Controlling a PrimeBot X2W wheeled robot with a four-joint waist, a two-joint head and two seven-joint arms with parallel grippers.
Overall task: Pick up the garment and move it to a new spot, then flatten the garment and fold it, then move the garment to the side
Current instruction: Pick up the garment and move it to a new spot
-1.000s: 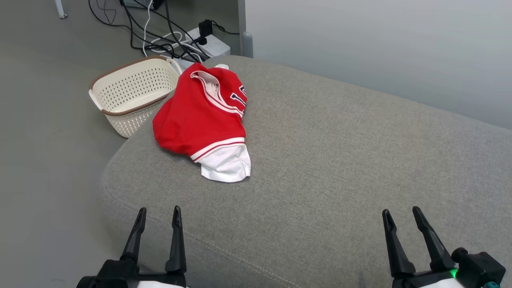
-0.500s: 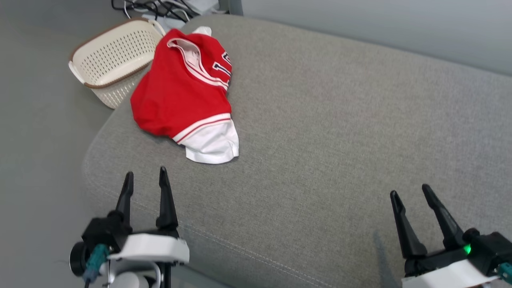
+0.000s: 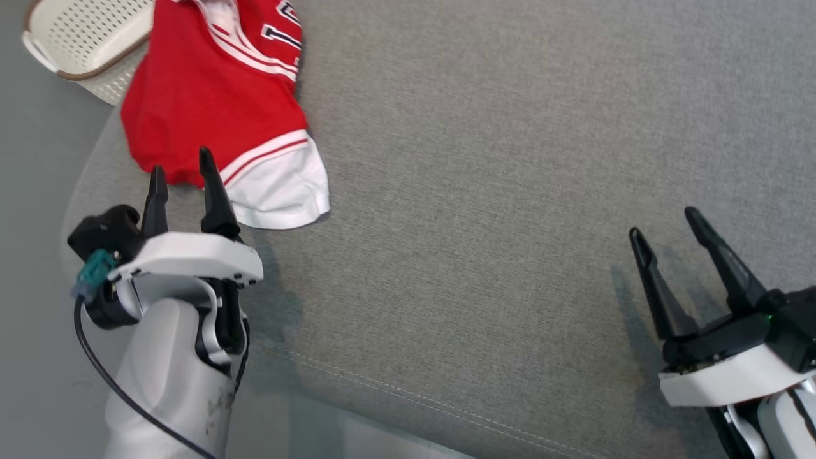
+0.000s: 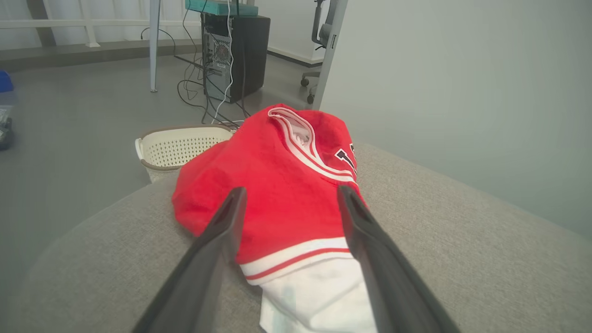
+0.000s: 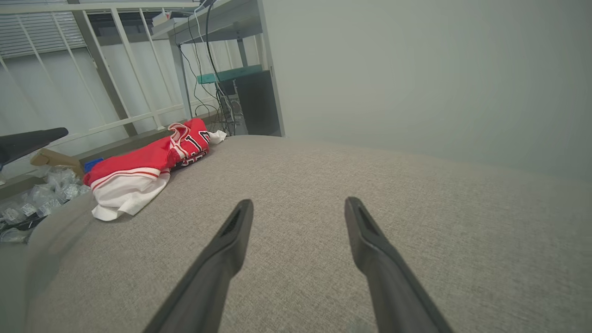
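We are at the very start, by our judgement: the crumpled red-and-white jersey garment [image 3: 210, 102] lies unlifted at the upper left of the frame on the grey fabric cushion [image 3: 510, 191]. Our left gripper [image 3: 181, 160] gapes wide at its hem, and our right gripper [image 3: 663, 222] is wide at lower right; both are empty. Moving, flattening and folding all remain.

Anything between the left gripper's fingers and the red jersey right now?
Nothing visible. The open left gripper points straight at the red garment on the grey cushion, close to its near edge. The basket sits beyond it, off the path.
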